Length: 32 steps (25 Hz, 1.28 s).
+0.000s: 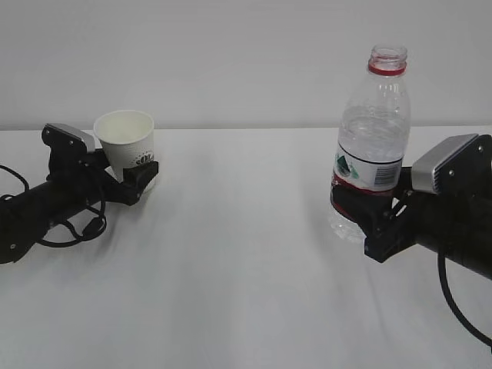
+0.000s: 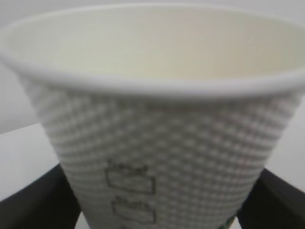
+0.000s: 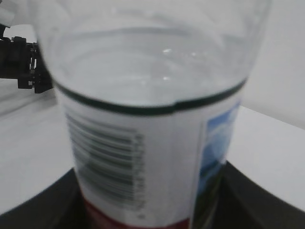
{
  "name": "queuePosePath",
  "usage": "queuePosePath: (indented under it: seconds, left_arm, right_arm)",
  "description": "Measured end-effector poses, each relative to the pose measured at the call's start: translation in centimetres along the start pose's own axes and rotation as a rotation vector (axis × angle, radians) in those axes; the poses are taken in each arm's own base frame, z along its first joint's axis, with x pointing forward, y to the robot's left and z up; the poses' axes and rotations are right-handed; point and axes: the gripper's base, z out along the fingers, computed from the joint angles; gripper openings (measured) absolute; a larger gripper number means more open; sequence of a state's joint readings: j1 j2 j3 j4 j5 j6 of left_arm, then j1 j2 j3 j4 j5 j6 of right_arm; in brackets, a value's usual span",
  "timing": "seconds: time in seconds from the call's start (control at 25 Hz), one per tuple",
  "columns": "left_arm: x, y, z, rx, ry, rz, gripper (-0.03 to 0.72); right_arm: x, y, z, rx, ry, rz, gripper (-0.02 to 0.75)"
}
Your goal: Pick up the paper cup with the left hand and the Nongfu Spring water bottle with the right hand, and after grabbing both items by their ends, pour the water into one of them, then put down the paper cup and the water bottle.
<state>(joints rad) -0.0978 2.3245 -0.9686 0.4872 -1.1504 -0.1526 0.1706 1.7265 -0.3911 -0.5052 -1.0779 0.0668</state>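
Here, nearest the exterior camera, my right hand (image 1: 374,217) enters from the right edge of the white table (image 1: 246,269) and pinches the Nongfu Spring water bottle (image 1: 370,146) low on its body, at the bottom of the red and white label. Its black fingers sit on either side of the bottle, as my right wrist view confirms: dark finger surfaces (image 3: 43,210) flank the labelled wall, with the barcode facing the lens. The bottle stands upright, uncapped, its red neck ring at the top. The water (image 3: 147,71) fills the clear ribbed part above the label; its level lies roughly at the shoulder, below the neck.

Left of the bottle and well apart from it, across a bare stretch of table, my left hand (image 1: 132,184) reaches in from the left edge. Its fingers are spread wide around the lower half of the paper cup (image 1: 127,146), one finger (image 2: 35,200) on each side. Contact looks likely, but I cannot tell whether the pads press firmly. The cup is upright with its open mouth up, its dimpled white wall close to my left wrist lens, and its inside looks empty. A dark printed mark shows low on its side.

Farthest back, beyond bottle and cup, a plain pale wall (image 1: 246,61) meets the table's rear edge.
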Motion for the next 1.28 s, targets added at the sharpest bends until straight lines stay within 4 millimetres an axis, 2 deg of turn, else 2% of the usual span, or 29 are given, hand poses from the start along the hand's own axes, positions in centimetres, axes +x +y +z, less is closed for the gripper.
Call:
queuePosePath:
  seconds: [0.2,0.4,0.76,1.28]
  left_arm:
    - [0.0,0.1,0.2,0.000,-0.005,0.001,0.672]
    - [0.0,0.1,0.2,0.000,-0.005,0.001,0.583]
    - [-0.1,-0.1,0.0,0.009,-0.001,0.003,0.568]
    - [-2.7,-2.4,-5.2,0.013,0.040,-0.015,0.568]
  right_arm:
    - [0.0,0.0,0.0,0.000,0.000,0.000,0.449]
    - [0.0,0.0,0.0,0.000,0.000,0.000,0.449]
    - [0.0,0.0,0.0,0.003,0.000,0.002,0.449]
    - [0.0,-0.1,0.0,0.008,-0.001,0.004,0.449]
